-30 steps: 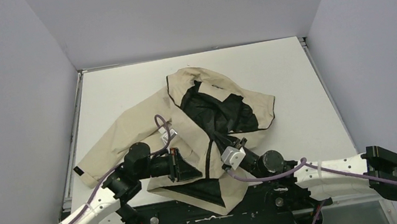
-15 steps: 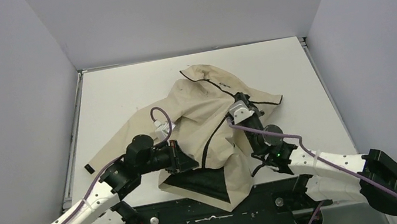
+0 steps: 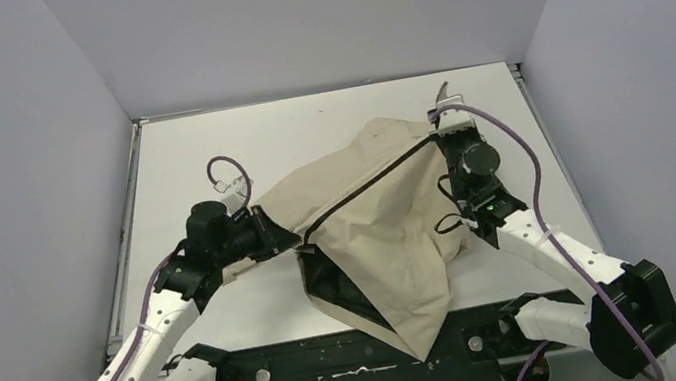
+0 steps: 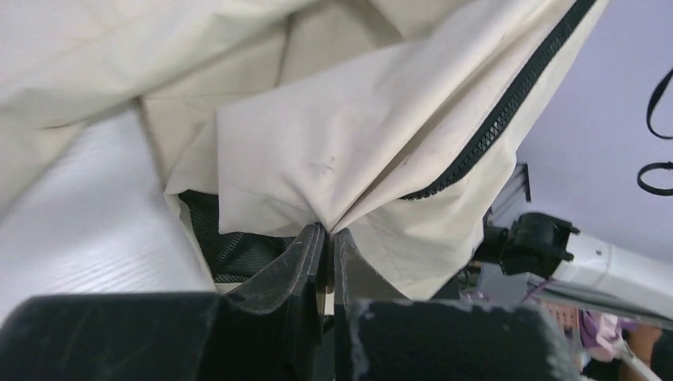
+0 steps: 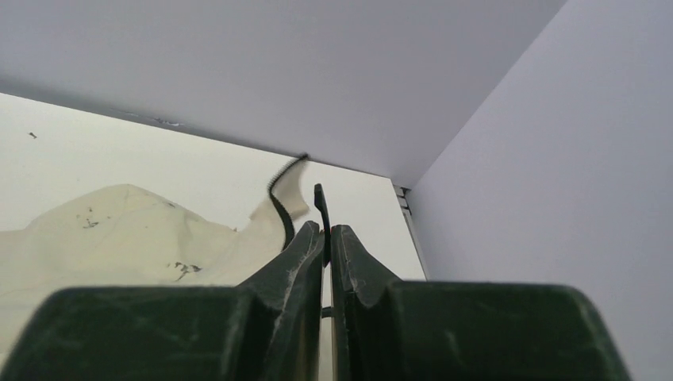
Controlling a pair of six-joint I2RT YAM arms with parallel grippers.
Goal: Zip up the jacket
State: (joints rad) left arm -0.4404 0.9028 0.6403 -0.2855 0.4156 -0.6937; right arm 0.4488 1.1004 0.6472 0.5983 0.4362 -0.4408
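The beige jacket [image 3: 378, 215] hangs stretched between my two grippers above the table, its dark zipper [image 3: 363, 185] running taut from lower left to upper right. My left gripper [image 3: 278, 238] is shut on the jacket's fabric near the bottom of the zipper; the left wrist view shows the pinched beige cloth [image 4: 317, 159] and zipper teeth [image 4: 508, 103]. My right gripper [image 3: 441, 114] is shut on the thin black zipper strip [image 5: 321, 208] at the jacket's top end, near the table's far right. Black lining [image 3: 333, 287] shows in the hanging lower part.
The white table [image 3: 198, 161] is walled by grey panels on three sides. A metal rail [image 3: 124, 243] runs along the left edge. The jacket's lower hem [image 3: 422, 340] droops over the dark front edge near the arm bases.
My right gripper has pulled far up and to the back right along the zipper. My left gripper has shifted left and back. The jacket has gone from crumpled and open to stretched taut.
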